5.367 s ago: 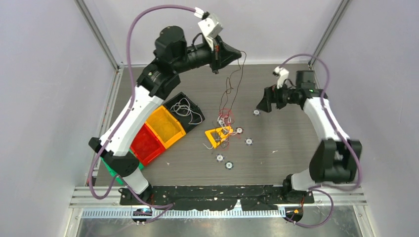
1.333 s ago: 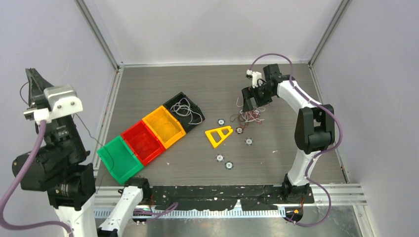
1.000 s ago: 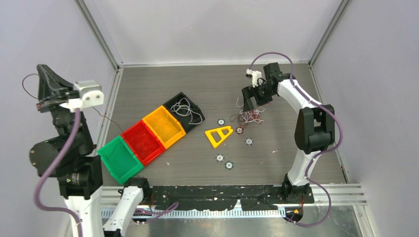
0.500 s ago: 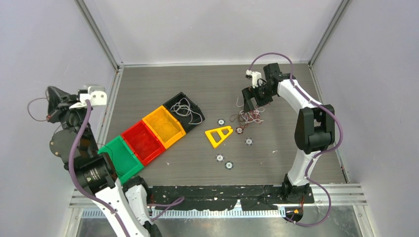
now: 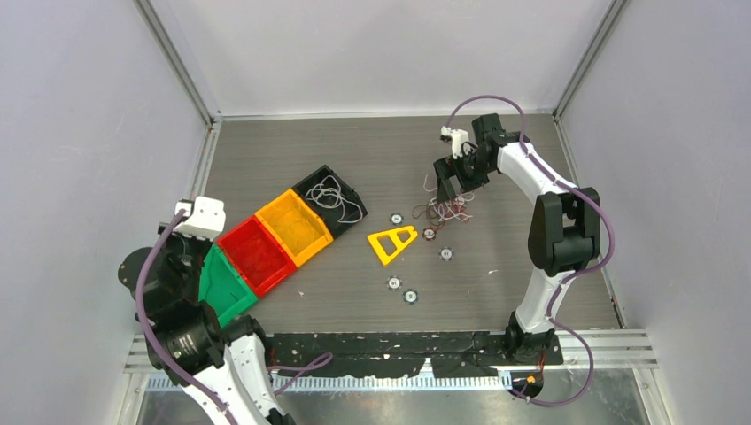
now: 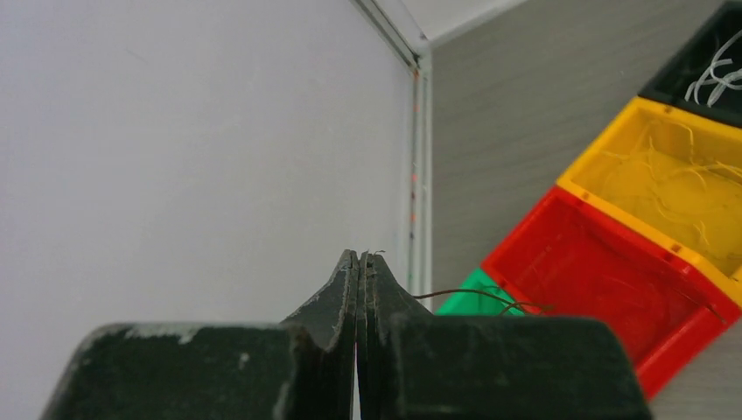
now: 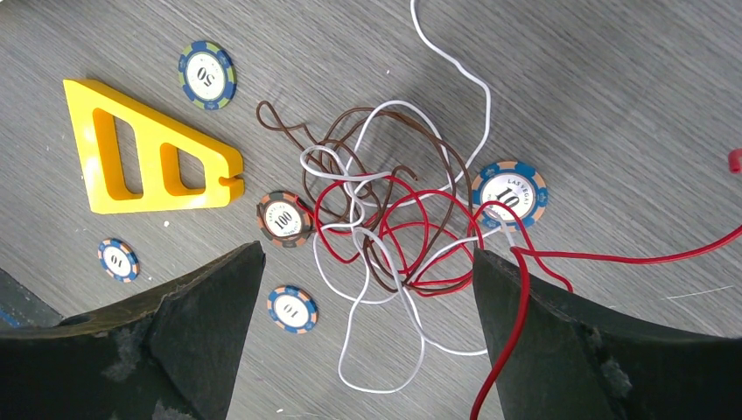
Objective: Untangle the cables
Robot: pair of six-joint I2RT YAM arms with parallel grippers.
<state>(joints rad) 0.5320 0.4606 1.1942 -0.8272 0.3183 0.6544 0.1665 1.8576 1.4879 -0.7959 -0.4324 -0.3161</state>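
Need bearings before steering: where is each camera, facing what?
Top external: overhead behind the robot, down onto the grey table; left arm, right arm.
Left wrist: toward wall and coloured plastic bins; left claw shut on thin brown wire.
Right wrist: straight down on tangled thin red, white, brown cables; open right claw.
Top and right wrist share the yellow plastic triangle.

A robotics lab test cell: plain white panel walls (image 5: 381,53) on aluminium frame posts (image 5: 173,62) box in a grey wood-grain tabletop (image 5: 292,150). At six o'clock a black perforated mounting plate (image 5: 398,341) carries two white-and-black robot arms (image 5: 553,204). At nine o'clock sits a row of green, red, yellow and black plastic sorting bins (image 5: 266,252).
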